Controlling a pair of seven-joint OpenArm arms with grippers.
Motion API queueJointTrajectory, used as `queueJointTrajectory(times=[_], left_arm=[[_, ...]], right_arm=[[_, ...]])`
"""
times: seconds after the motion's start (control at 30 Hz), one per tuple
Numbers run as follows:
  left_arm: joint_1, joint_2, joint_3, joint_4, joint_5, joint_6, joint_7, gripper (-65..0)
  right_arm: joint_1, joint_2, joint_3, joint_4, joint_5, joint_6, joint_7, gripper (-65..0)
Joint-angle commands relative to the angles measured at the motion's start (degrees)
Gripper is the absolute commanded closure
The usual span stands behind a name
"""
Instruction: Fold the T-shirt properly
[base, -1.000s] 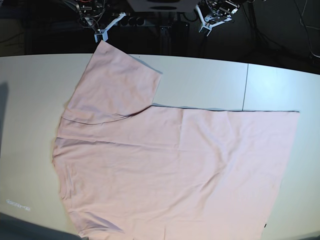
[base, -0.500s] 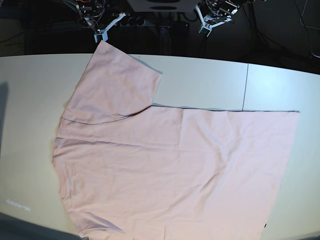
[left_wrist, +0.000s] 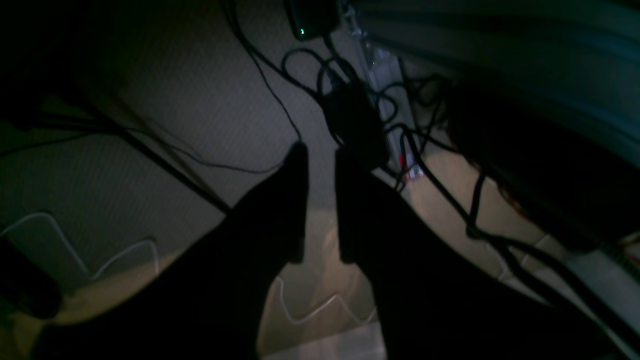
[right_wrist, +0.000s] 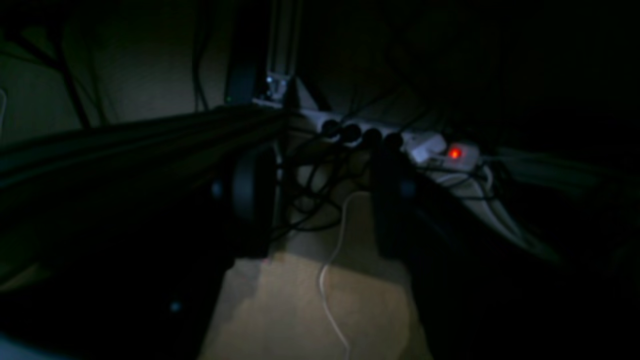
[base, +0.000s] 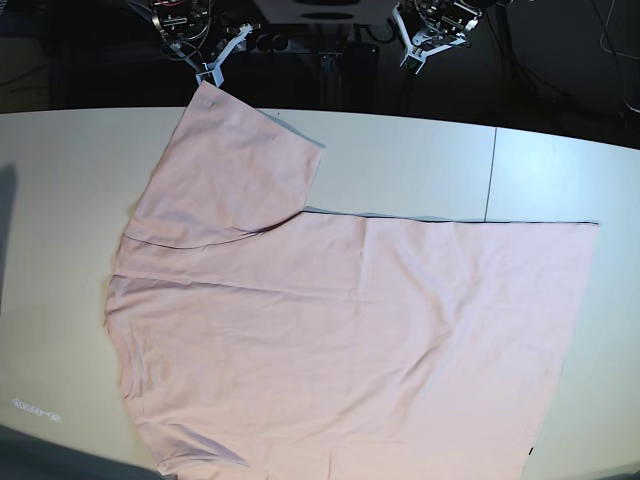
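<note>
**A:** Where is everything at this moment?

**B:** The T-shirt (base: 340, 330) lies spread on the desk (base: 420, 160), plain side up, covering most of the surface and running off the near edge. One sleeve (base: 230, 165) points toward the far edge on the base view's left. Both arms are drawn back beyond the far edge, over the dark floor and its cables (left_wrist: 350, 85).

**A:** And the tools?

**B:** The right tool (base: 213, 60) hangs just past the tip of that sleeve; in its wrist view the two fingers (right_wrist: 252, 192) stand well apart with only floor and a power strip (right_wrist: 400, 142) between them, so it is spread and empty. The left tool (base: 420, 45) sits above the far edge on the base view's right. Its wrist view shows a narrow gap between the fingers (left_wrist: 295, 200), nothing gripped; nearly pressed together, yet still slightly parted.

**A:** What has just changed?

**B:** Very little. Compared with a second ago, the right tool has shifted only slightly at the sleeve tip, and the left tool has stayed in place. The cloth has not moved at all.

**A:** Meaning for the task?

**B:** I judge no fold is under way; the garment is flattened and both arms appear parked. The sleeve and sides still await folding.
</note>
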Motion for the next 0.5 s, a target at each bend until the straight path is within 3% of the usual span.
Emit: queueJointTrajectory(times=[0.0, 0.1, 0.23, 0.37, 0.47], left_arm=[[0.1, -0.4, 0.0, 1.0, 0.1, -4.5, 0.8, -13.0], [0.1, -1.3, 0.0, 2.6, -0.6, -13.0, 2.2, -13.0], [1.4, -3.3, 0.0, 5.1, -4.2, -19.2, 1.6, -13.0], [4.9, -6.1, 0.0, 10.5, -4.4, -23.1, 0.0, -13.0], [8.9, -8.6, 0.0, 17.0, -4.4, -23.1, -2.1, -13.0]], right_arm=[[-0.5, 0.3, -1.0, 0.4, 0.1, -1.6, 0.9, -30.9], [-1.7, 0.3, -5.1, 1.6, 0.1, -1.6, 0.9, -30.9], [-5.2, 0.4, -9.9, 6.0, 0.1, -1.6, 0.8, -30.9], [-10.3, 1.3, -12.3, 12.1, 0.1, -1.7, 0.9, -30.9], [-14.0, 2.9, -13.6, 17.4, 0.3, -1.6, 0.8, -30.9]])
